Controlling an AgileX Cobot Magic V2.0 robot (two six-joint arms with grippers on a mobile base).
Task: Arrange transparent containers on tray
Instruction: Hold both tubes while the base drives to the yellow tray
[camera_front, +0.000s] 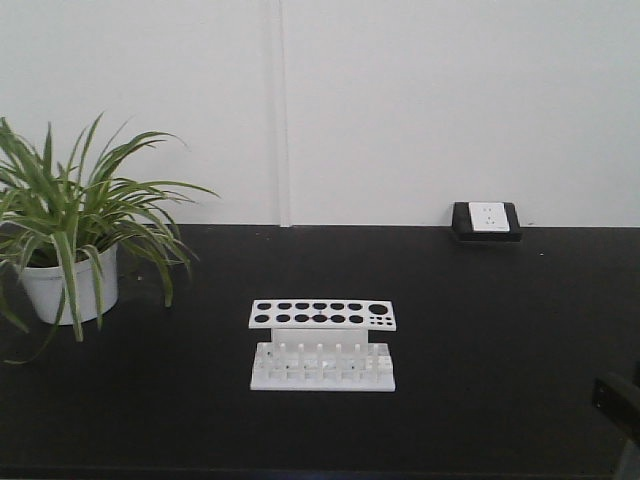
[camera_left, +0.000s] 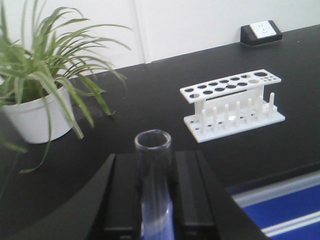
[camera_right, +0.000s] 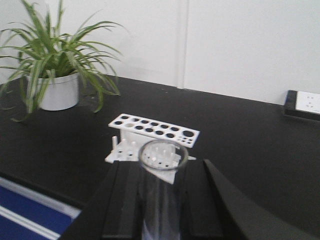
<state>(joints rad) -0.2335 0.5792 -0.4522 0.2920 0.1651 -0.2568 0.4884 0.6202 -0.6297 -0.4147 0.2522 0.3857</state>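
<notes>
Left pincer (camera_left: 154, 205) is clamped on a clear test tube (camera_left: 153, 150), upright between its fingers. White rack (camera_left: 232, 95) sits ahead, to its right. Right pincer (camera_right: 161, 205) likewise grips a second tube (camera_right: 163, 165), rack just ahead. I judge this the carry stage. The yellow tray is out of view, so I must find it next. No legible writing.

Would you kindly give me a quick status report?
Left claw shut on one tube; right claw shut on other tube. Tray not in view. White rack ahead.
</notes>
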